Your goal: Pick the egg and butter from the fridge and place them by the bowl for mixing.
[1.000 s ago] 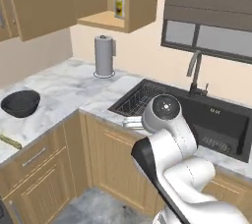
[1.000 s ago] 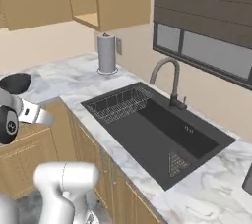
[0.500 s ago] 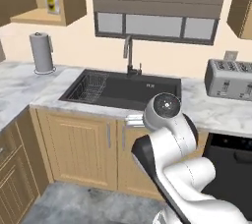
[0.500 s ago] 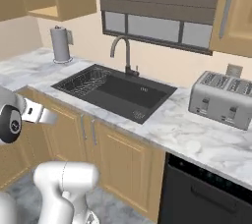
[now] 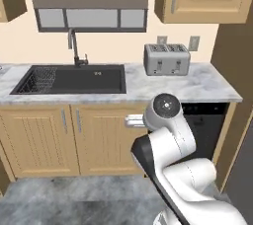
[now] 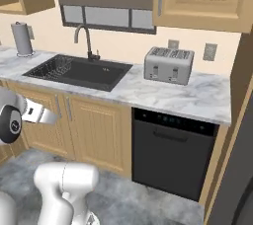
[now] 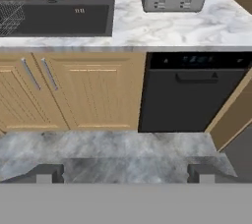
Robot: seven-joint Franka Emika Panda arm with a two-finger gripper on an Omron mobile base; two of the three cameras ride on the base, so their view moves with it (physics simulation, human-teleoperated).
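A tall grey slab at the far right, likely the fridge (image 6: pixel 241 169), shows just its edge beside a wooden panel. The two-finger gripper (image 7: pixel 126 173) hangs empty, fingertips (image 7: pixel 47 173) spread wide, above the grey stone floor (image 7: pixel 123 147). The hand view faces the black dishwasher (image 7: pixel 192 90) and wooden cabinet doors (image 7: pixel 74 93). The right base view adds a paper-towel roll (image 6: pixel 22 39). The silver toaster (image 5: pixel 166 59) and dark sink (image 5: pixel 71 79) sit on the marble counter (image 5: pixel 197 88).
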